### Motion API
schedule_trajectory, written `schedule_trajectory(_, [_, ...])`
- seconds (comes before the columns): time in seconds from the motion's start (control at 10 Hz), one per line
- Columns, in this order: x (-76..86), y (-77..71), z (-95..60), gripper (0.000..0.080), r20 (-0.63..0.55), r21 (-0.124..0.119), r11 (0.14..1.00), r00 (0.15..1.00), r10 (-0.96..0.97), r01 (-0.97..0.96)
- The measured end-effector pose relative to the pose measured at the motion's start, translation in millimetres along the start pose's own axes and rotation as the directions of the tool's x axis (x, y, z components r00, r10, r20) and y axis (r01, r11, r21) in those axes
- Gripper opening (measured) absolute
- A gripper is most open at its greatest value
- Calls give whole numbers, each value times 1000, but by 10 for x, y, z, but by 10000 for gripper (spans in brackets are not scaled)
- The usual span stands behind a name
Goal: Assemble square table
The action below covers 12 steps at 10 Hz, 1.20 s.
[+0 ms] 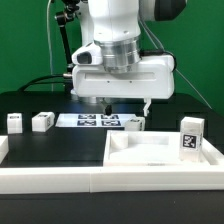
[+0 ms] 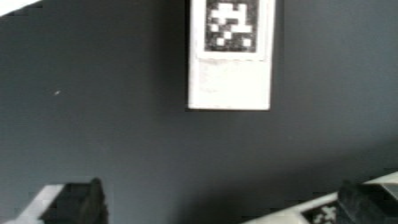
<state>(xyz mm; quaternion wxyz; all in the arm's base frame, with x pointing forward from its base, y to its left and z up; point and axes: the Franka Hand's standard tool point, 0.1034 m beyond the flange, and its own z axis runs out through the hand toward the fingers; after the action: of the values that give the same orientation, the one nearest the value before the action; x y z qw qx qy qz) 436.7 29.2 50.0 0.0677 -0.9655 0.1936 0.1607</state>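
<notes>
Wrist view shows one white leg (image 2: 233, 55) lying flat on the black tabletop (image 2: 107, 110), its black-and-white marker tag not the only print I see. My pincer (image 2: 214, 206) hangs released, fingertips (image 2: 71, 205) wide apart, grasping nothing. The exterior view shows the square table slab (image 1: 165, 150) along the tabletop's front edge, toward the exterior view's right, an upright leg (image 1: 192, 135) by its right rim, and the marker board (image 1: 97, 121) mid-tabletop.

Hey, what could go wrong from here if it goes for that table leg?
The leg lies outside the open end effector, not between its fingers, so closing now would probably grab nothing. It lies loose on the black table; a finger landing on it might push it askew.
</notes>
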Motion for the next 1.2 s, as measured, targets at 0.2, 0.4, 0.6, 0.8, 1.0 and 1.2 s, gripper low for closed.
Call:
schedule_trajectory(0.2, [30, 23, 6, 649, 107, 1, 1000, 994, 13, -13])
schedule_trajectory(0.4, [4, 34, 52, 649, 243, -6, 1000, 970, 25, -24])
schedule_trajectory(0.6, [-50, 50, 89, 649, 352, -16, 999, 935, 37, -33])
schedule_trajectory(0.8, [9, 84, 110, 649, 456, -26, 998, 888, 58, -52])
schedule_trajectory(1.0, [-15, 80, 182, 649, 525, -39, 998, 849, 67, -55])
schedule_trajectory(1.2, [-52, 60, 234, 649, 583, -50, 998, 810, 66, -46])
